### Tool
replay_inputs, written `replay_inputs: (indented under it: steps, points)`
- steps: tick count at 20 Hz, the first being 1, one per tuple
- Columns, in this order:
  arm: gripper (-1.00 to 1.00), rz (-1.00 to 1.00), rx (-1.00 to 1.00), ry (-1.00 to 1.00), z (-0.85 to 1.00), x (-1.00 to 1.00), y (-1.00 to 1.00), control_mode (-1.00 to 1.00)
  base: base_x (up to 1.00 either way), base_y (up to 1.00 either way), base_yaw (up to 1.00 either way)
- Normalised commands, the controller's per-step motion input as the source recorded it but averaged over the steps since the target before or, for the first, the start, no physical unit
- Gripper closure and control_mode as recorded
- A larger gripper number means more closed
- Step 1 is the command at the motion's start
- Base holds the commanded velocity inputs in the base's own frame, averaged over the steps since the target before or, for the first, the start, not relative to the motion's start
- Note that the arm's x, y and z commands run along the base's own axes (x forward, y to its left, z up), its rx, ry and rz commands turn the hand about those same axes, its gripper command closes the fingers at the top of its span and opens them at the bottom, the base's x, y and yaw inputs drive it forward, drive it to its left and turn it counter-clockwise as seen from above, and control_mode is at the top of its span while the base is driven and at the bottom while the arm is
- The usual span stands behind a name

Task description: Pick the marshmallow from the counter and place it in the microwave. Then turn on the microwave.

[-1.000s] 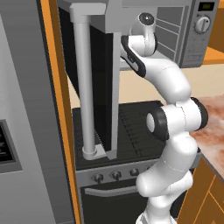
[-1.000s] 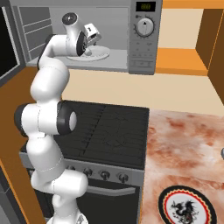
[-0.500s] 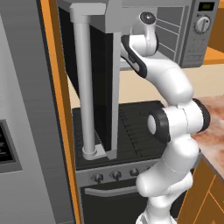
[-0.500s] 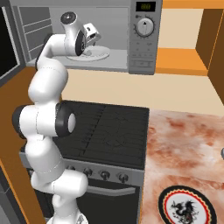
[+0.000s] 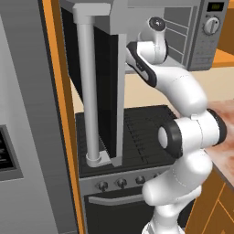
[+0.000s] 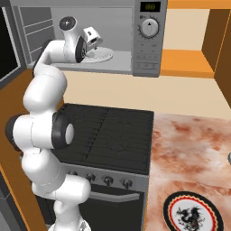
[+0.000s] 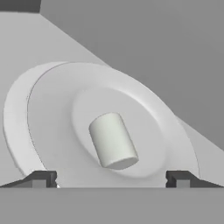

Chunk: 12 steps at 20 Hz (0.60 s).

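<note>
Gripper [image 7: 109, 179] spread wide, holding nothing, sitting inside microwave [image 6: 149, 49] as a second ago. Marshmallow [image 7: 113, 140] lying on its side on plate [image 7: 52, 113] in cavity, apart from fingers. Placing looks done; arm barely shifting. Door [image 5: 98, 91] hanging open — closing, then dial, coming next.

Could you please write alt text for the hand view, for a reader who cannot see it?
A small off-white marshmallow lies on its side in the middle of a round white plate, free of the tool. The tool's two dark fingertips stand wide apart at the bottom, and plain grey microwave walls rise behind.
</note>
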Motion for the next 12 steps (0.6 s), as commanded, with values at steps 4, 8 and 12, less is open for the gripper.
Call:
replay_inputs:
  steps: [4,8,12]
  points:
    - [-1.0,0.0,0.0,-0.09,0.0,-0.27,0.0,-1.0,0.0,0.0,0.0]
    - [-1.0,0.0,0.0,-0.09,0.05,-0.24,0.0,-1.0,0.0,0.0,0.0]
    - [-1.0,0.0,0.0,-0.06,0.04,-0.31,0.0,-1.0,0.0,0.0,0.0]
